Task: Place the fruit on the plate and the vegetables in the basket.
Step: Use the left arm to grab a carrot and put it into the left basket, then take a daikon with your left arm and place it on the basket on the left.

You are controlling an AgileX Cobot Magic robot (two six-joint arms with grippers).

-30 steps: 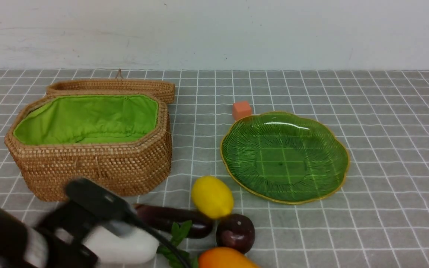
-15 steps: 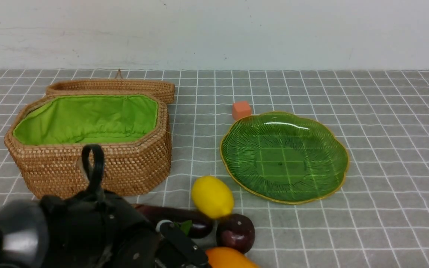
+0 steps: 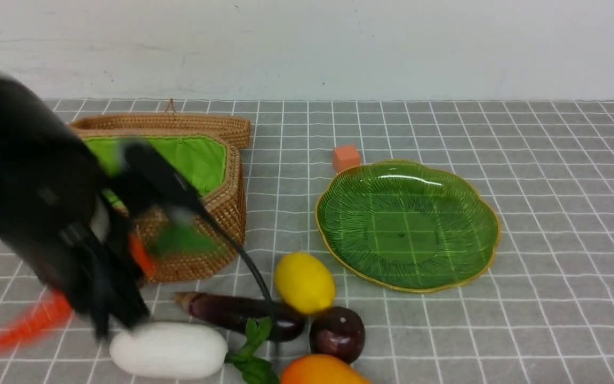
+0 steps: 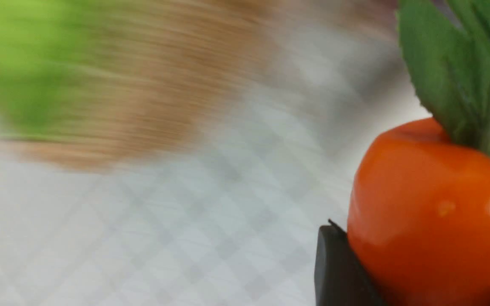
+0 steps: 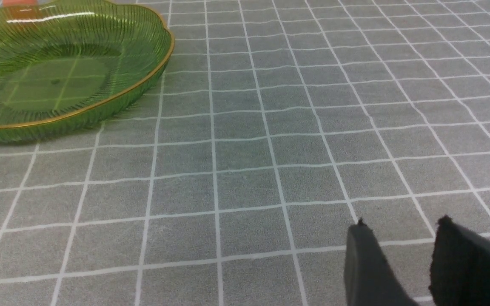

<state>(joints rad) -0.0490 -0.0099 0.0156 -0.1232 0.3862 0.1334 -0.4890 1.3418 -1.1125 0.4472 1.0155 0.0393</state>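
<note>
Black left arm [image 3: 30, 181] fills the left of the front view, badly blurred, raised in front of the tan woven rattan basket with green cloth lining [image 3: 221, 208] and angled down toward the bench [image 3: 552, 213] with its grey grid cloth. Left end effector [image 3: 107, 288] pinches an orange carrot with green leaves [image 4: 423, 221] near its leafy top; the carrot's tip slants down to the left, off the bench. One black finger [image 4: 334, 272] shows against the carrot in the left wrist view. Woven lid [image 3: 179, 122] lies behind the basket. White radish [image 3: 168, 349] lies on the bench just below the end effector; whether they touch, cannot tell. Dark purple eggplant [image 3: 232, 312], yellow lemon [image 3: 304, 281], maroon plum-like fruit [image 3: 337, 333] and orange-yellow mango [image 3: 320, 370] cluster beside it. Green ribbed glass plate with yellow rim [image 3: 408, 224] holds nothing; small orange cube [image 3: 346, 157] sits at its far edge. Right end effector [image 5: 401, 225] hangs low over bare cloth, jaws slightly apart, gripping nothing.
</note>
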